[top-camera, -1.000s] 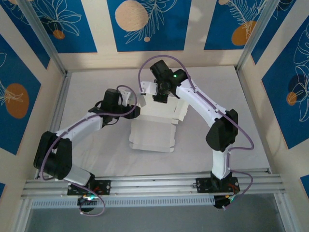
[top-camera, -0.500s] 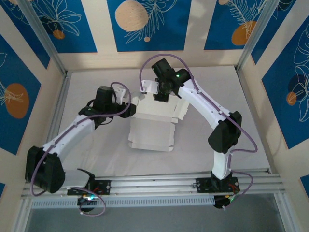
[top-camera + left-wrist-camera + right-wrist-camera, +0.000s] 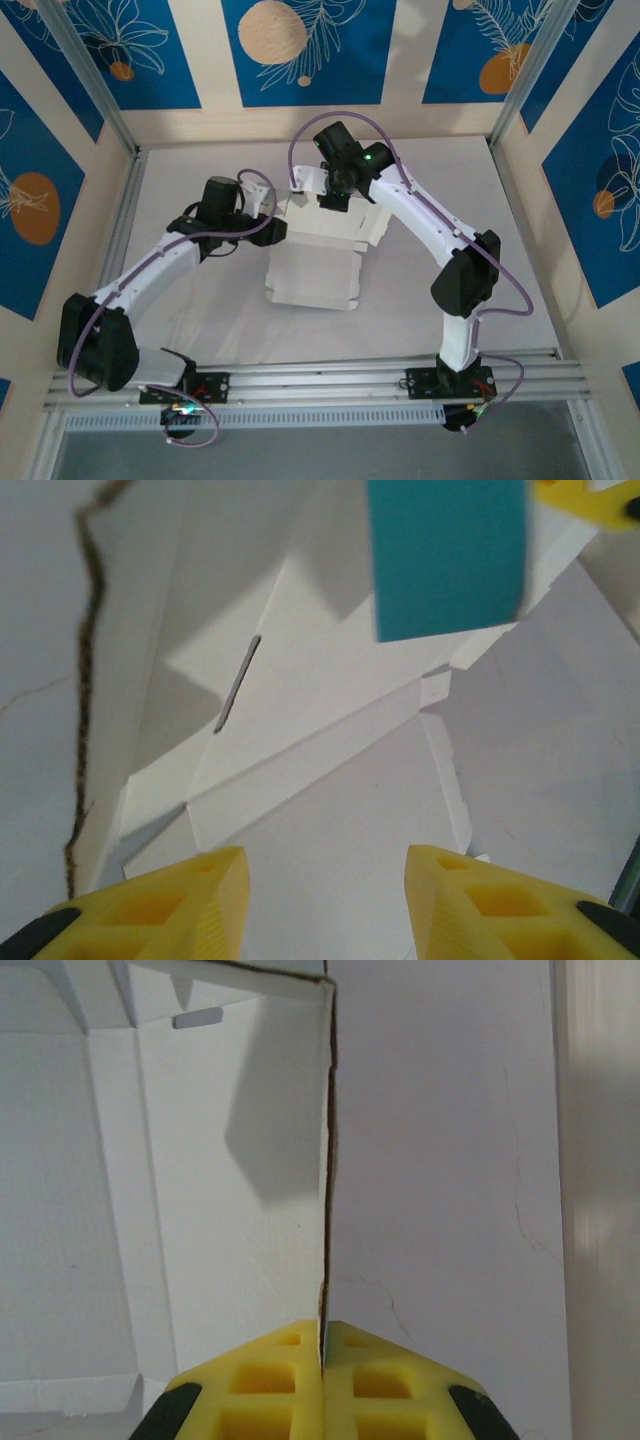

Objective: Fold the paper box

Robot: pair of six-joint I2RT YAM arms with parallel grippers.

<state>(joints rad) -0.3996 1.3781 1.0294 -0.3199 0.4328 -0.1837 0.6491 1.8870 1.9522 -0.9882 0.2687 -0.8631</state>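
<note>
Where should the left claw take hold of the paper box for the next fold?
Probably the slotted white flap of the paper box, at its free edge, coming from the box's left side where the open left claw faces it. The card is thin, so pinch across the edge, as the right claw does.

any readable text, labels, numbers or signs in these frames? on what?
None can be read.
The paper box: blank white card, and its light-blue flap face is unprinted.
The wall panels: leaf and circle artwork only, no lettering.
The right arm's green light: an indicator lamp, not text.
</note>
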